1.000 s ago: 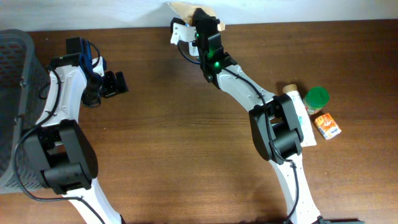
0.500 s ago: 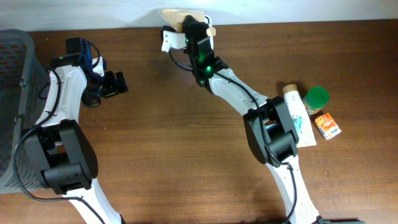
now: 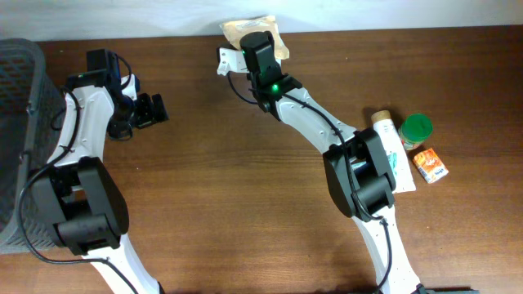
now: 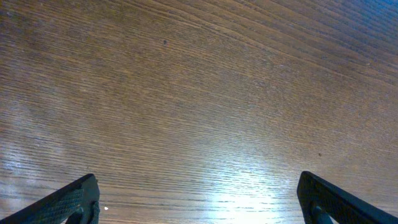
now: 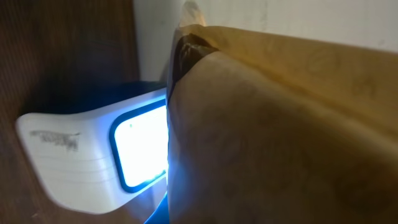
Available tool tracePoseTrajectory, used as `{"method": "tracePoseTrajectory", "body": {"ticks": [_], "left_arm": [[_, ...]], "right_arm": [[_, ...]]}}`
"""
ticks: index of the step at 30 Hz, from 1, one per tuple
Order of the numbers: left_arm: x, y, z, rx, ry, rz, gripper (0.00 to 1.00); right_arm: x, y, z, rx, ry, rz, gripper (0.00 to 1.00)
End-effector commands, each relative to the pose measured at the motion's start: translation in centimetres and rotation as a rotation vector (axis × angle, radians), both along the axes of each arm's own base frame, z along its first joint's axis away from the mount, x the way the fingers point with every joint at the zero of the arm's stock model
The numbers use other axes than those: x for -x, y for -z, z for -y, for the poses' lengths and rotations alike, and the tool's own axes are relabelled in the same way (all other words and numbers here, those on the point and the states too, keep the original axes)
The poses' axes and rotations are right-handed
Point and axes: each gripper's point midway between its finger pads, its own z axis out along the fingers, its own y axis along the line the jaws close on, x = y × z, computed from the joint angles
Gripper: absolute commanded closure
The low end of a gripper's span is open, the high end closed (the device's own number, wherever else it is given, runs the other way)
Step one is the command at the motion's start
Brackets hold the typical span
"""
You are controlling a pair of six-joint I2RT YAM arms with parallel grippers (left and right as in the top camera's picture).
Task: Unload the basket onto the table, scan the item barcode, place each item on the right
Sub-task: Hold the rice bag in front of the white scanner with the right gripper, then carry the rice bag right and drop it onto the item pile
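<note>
Holding the tan packet [image 3: 239,28] at the far edge of the table [image 3: 245,196], the right gripper [image 3: 263,34] is clamped on it. The packet's edge lies just beside the white scanner [image 5: 81,165] and its lit window. The left gripper [image 3: 155,109] hangs wide open, well apart.
</note>
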Motion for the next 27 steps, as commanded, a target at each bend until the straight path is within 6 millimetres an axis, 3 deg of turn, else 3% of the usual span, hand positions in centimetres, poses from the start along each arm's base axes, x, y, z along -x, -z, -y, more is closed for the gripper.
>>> {"method": "tracePoseTrajectory", "body": {"ticks": [1, 8, 12, 14, 17, 22, 27], "left_arm": [[-0.3, -1.5, -0.2, -0.011, 0.005, 0.037, 0.01], [-0.3, -1.5, -0.2, -0.012, 0.005, 0.037, 0.01], [-0.3, -1.5, -0.2, -0.011, 0.005, 0.037, 0.01], [-0.3, -1.5, -0.2, -0.012, 0.005, 0.037, 0.01], [-0.3, -1.5, -0.2, -0.012, 0.005, 0.037, 0.01], [-0.3, -1.5, -0.2, -0.012, 0.005, 0.037, 0.01], [-0.3, -1.5, -0.2, -0.012, 0.005, 0.037, 0.01]], "right_arm": [[-0.1, -4.8, 0.4, -0.095, 0.043, 0.077, 0.96], [-0.4, -8.1, 0.2, -0.152, 0.038, 0.173, 0.96], [0.0, -11.9, 0.8, -0.184, 0.040, 0.229, 0.96], [0.6, -15.3, 1.7, -0.222, 0.051, 0.274, 0.96], [1.3, -18.3, 2.7, -0.323, 0.076, 0.300, 0.96], [3.7, -21.3, 3.9, -0.444, 0.079, 0.222, 0.96], [8.1, -23.6, 6.1, -0.733, 0.191, 0.065, 0.96]]}}
